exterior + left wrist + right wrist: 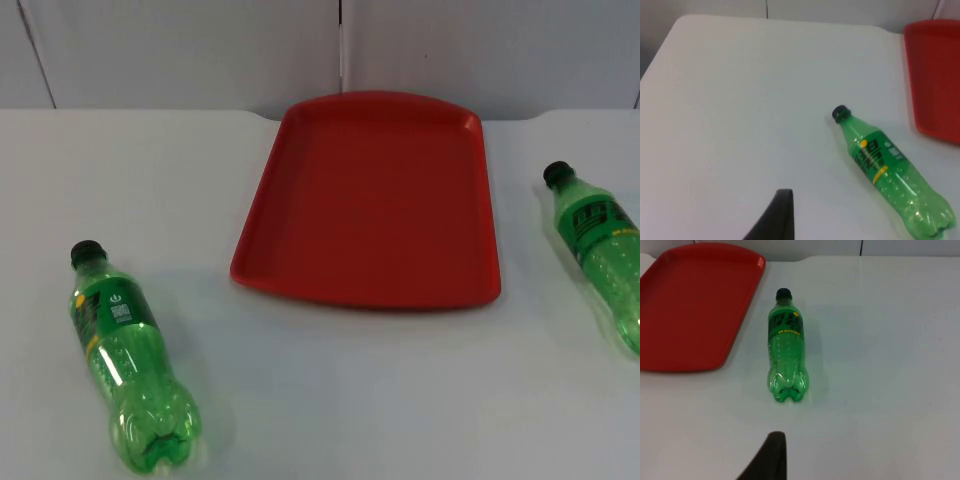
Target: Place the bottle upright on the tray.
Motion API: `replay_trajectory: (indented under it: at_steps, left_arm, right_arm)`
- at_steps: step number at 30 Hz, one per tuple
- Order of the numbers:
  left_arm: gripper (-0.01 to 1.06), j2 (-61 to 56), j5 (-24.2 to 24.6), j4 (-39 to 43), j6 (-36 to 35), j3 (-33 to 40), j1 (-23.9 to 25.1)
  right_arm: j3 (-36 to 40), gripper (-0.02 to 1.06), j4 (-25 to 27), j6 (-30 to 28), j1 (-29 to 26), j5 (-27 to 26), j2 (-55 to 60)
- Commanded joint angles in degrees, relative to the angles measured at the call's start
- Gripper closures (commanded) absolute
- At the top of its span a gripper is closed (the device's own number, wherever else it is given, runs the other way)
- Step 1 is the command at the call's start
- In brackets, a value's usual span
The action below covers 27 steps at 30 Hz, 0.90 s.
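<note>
A red tray (370,200) lies flat at the middle back of the table with nothing on it. One green plastic bottle (125,350) with a black cap lies on its side at the front left, cap pointing away. A second green bottle (605,250) lies on its side at the right edge, cap also pointing away. My left gripper (781,212) hangs above the table, well short of the left bottle (885,167), with the tray's edge (935,75) beyond. My right gripper (772,455) hovers short of the right bottle's base (786,345), beside the tray (690,305).
The white table top (330,400) ends at the grey partition wall (200,50) just behind the tray. Bare table lies between each bottle and the tray.
</note>
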Motion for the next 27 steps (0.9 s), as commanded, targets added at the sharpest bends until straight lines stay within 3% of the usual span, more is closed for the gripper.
replay_trajectory:
  at_steps: [1,27]
  left_arm:
    - [0.00,1.36,-1.16,-1.49,-0.39,-2.01,-0.40]
    - [0.00,25.63,-2.16,-5.32,-0.92,-13.90,-0.40]
  right_arm:
    - [0.38,-0.01,0.08,-0.21,-0.35,-0.41,-0.14]
    - [0.38,-0.01,0.08,-0.21,-0.35,-0.41,-0.14]
